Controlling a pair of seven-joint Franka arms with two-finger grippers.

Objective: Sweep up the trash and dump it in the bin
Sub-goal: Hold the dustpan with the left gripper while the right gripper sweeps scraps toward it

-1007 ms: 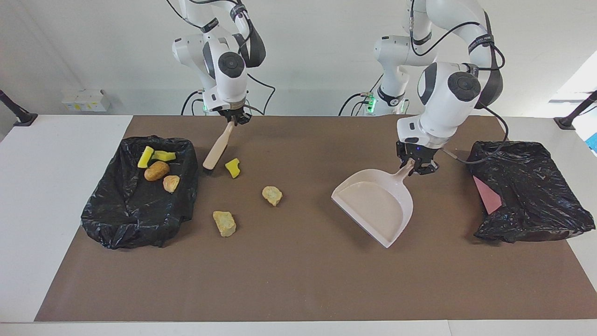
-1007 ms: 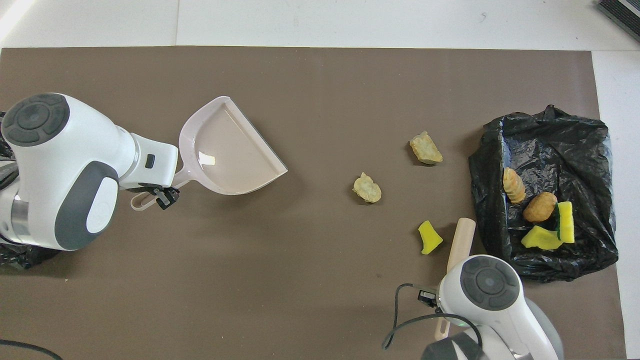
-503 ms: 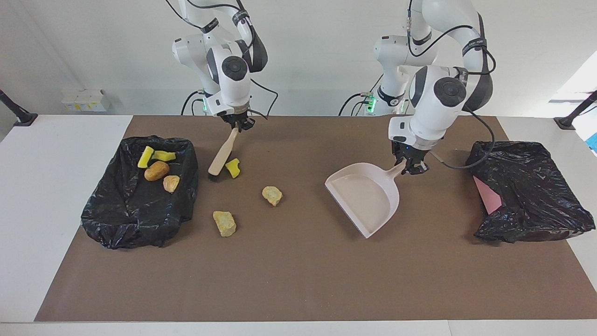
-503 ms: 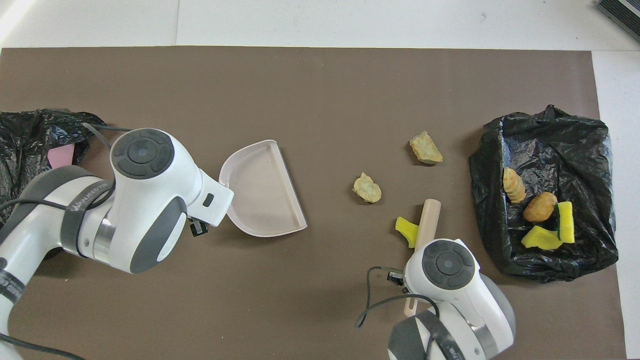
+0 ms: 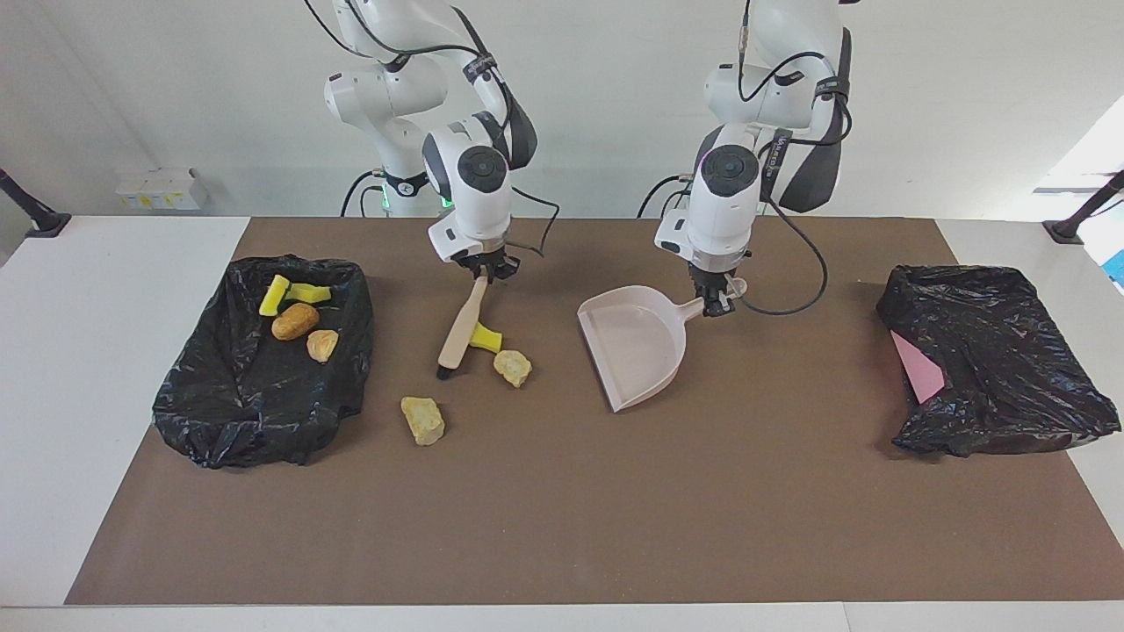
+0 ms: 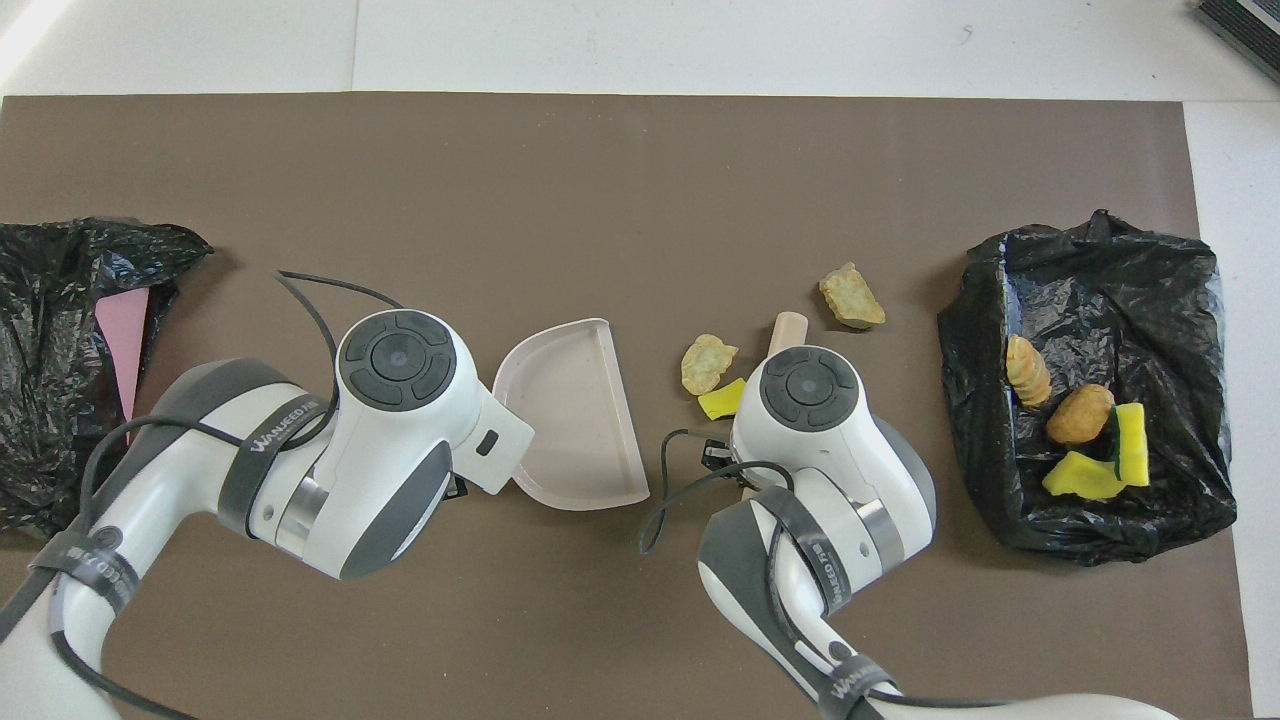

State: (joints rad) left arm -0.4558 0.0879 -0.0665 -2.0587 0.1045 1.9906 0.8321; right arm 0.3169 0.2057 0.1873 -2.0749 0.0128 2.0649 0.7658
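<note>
My right gripper (image 5: 481,268) is shut on the handle of the beige brush (image 5: 463,322); its bristles rest on the mat. A yellow sponge chunk (image 5: 486,336) touches the brush, next to a pale lump (image 5: 512,367). Another lump (image 5: 422,420) lies farther from the robots. My left gripper (image 5: 716,298) is shut on the handle of the beige dustpan (image 5: 634,351), which lies flat beside this trash, mouth toward it. The black-bagged bin (image 5: 246,412) at the right arm's end holds two yellow sponge pieces (image 5: 275,295), a brown oval (image 5: 295,321) and a lump (image 5: 322,344).
A second black bag (image 5: 992,360) with a pink sheet (image 5: 918,367) in it lies at the left arm's end. A brown mat (image 5: 562,527) covers the table. In the overhead view the wrists hide both grippers; the dustpan (image 6: 570,420) and the sponge chunk (image 6: 722,400) show.
Both arms moved toward the table's middle. The brush pushed the yellow sponge chunk up to the pale lump. The dustpan came down beside them and turned its mouth toward them.
</note>
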